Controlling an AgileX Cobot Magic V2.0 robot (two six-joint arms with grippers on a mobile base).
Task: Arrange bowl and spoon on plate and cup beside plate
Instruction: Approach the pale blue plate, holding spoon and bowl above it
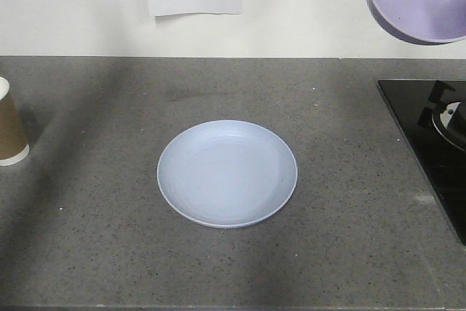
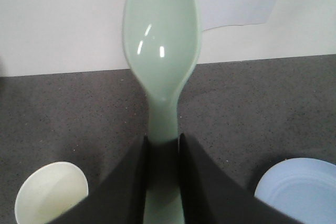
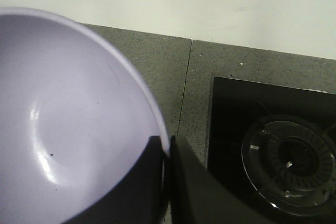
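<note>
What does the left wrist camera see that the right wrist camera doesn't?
Only the left wrist camera: the left gripper pinching the spoon, plus the cup and the plate below. Only the right wrist camera: the right gripper clamping the bowl by its rim, and the stove burner. Both: grey counter and white wall.

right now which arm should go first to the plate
Right. The right gripper holds the bowl aloft by its rim and the plate is bare; the left gripper holds the spoon, which likely follows.
</note>
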